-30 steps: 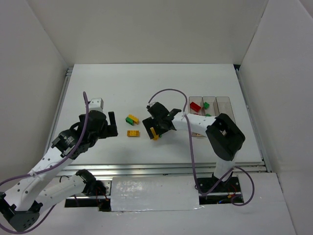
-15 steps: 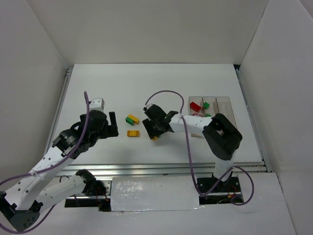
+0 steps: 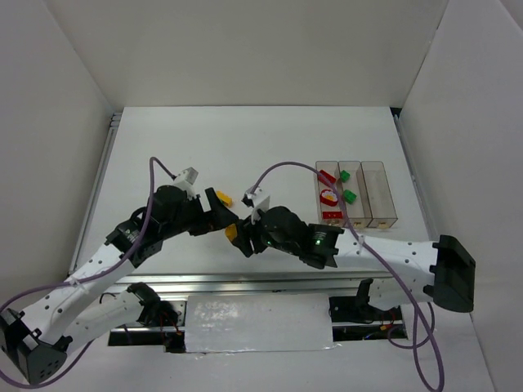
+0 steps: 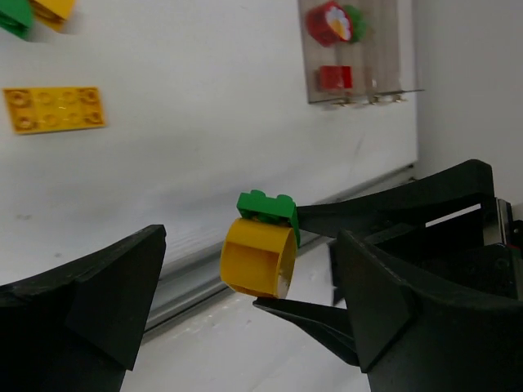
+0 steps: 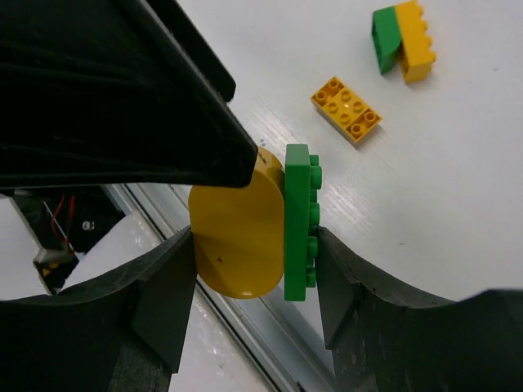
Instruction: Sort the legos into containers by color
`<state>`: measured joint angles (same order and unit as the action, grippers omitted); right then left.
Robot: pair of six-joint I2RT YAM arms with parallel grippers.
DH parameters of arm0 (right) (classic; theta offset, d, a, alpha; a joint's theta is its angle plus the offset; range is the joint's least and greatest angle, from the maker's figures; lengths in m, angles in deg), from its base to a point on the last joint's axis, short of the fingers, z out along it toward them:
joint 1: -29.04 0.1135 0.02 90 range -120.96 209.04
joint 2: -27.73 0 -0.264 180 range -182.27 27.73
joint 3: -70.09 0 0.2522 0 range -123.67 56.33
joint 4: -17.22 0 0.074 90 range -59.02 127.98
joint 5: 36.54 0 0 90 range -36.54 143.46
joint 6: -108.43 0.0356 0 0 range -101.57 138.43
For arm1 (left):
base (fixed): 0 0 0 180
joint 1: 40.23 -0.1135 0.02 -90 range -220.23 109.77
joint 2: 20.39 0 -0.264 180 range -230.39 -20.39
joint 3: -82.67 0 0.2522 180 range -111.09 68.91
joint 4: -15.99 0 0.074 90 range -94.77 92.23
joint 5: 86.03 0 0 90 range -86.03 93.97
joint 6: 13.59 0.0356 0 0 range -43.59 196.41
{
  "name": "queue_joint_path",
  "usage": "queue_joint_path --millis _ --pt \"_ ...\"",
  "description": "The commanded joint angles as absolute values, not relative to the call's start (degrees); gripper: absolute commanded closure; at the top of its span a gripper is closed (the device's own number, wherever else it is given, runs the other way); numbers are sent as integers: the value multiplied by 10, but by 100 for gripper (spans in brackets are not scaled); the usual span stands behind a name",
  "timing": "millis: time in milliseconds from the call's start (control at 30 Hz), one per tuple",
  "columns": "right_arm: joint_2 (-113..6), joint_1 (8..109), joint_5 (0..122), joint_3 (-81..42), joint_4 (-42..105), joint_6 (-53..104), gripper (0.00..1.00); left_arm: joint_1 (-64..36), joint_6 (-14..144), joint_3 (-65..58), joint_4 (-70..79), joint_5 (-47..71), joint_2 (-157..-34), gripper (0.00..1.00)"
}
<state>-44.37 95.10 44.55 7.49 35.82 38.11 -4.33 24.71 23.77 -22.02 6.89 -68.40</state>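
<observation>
Sorting partway done: low in the frame, the right gripper (image 5: 255, 245) clamps a joined yellow-and-green piece (image 5: 245, 229) above the desk (image 3: 163, 147), the left gripper (image 4: 249, 269) spread wide around it. Beyond, a flat yellow brick (image 4: 54, 109) and a yellow-green pair (image 5: 402, 41) wait unsorted. Upper right, containers (image 3: 382, 196) hold red and green legos (image 3: 328, 177).

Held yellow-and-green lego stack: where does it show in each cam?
Top external: yellow-green stack just below centre, in the right gripper.
Left wrist: lower centre, framed by the open left gripper.
Right wrist: dead centre, clamped between the fingers.
Shared landmark: loose yellow-green pair, higher in frame every time.
</observation>
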Motion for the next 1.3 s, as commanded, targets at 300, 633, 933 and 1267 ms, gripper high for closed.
queue_joint_path --millis 300,633,933,1267 --pt "-345 976 331 104 292 406 100 -26 186 285 -71 202 -688 16" --pt "-363 982 388 96 258 418 97 -12 217 263 -38 239 -722 100" --pt "-294 951 527 104 318 420 0 -13 336 219 -77 250 -682 100" --pt "-169 895 761 119 348 423 0 -14 422 229 -16 429 -636 100"
